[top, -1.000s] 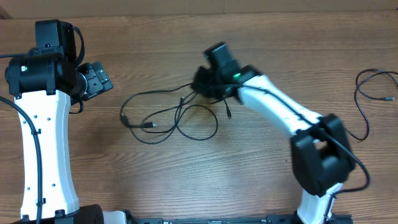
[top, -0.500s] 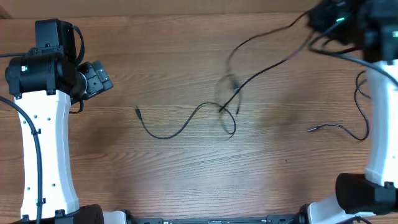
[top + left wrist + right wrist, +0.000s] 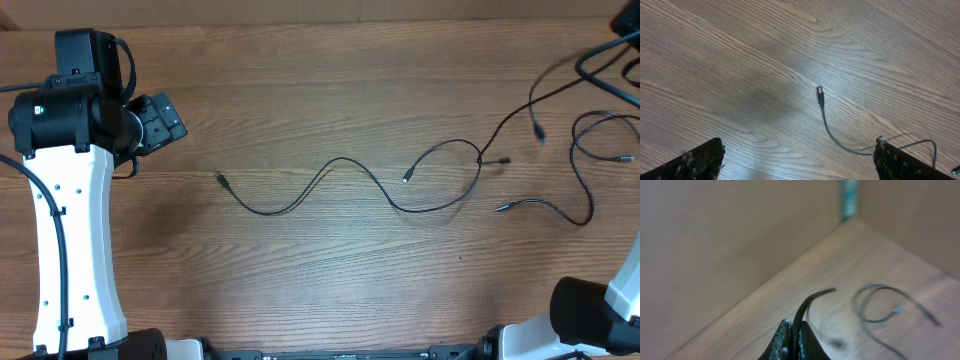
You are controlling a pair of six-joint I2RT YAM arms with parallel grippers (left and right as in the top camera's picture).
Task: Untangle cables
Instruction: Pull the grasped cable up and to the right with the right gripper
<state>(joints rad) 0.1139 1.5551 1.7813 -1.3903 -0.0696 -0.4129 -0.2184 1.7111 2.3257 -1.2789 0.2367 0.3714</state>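
Cables, thin, black, on table (image 3: pixel 300 90): one cord (image 3: pixel 343 160) lies in slack waves, long axis running from left end effector (image 3: pixel 160 122) toward the right. Plug end (image 3: pixel 820 95) just ahead of it, fingers spread wide, empty; that arm nearer. Right end effector (image 3: pixel 791 339) clamped on a cord end, raised. Second cable (image 3: pixel 585 205) loose on its side.

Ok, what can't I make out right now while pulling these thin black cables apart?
Right gripper: beyond the overhead view's top right edge; only the blurred right wrist view shows it, shut on a thin black cable.
Overhead: whether the long wavy black cable is knotted to the raised strand; too thin, motion-blurred.
Left wrist: the small plug, type too small to tell.
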